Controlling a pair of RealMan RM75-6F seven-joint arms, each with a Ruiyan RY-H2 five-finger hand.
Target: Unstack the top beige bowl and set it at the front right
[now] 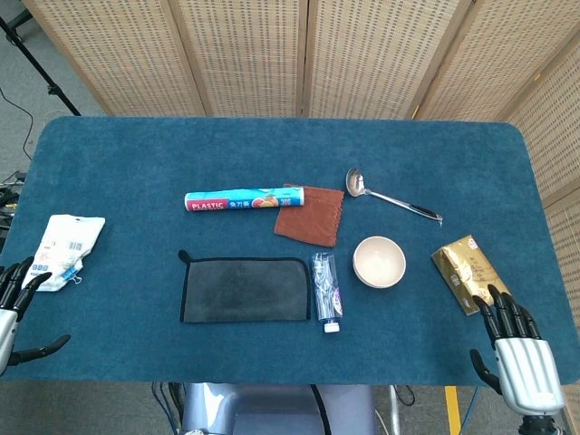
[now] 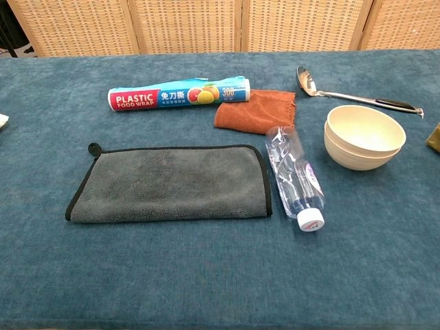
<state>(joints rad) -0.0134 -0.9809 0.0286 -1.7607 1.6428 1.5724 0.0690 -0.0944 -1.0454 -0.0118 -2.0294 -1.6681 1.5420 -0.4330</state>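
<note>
Left hand (image 1: 11, 308), right hand (image 1: 515, 349): fingers spread, empty.

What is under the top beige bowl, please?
The top beige bowl sits nested in a second beige bowl; only that one's outer wall shows. Its inside and the table beneath are covered.
</note>
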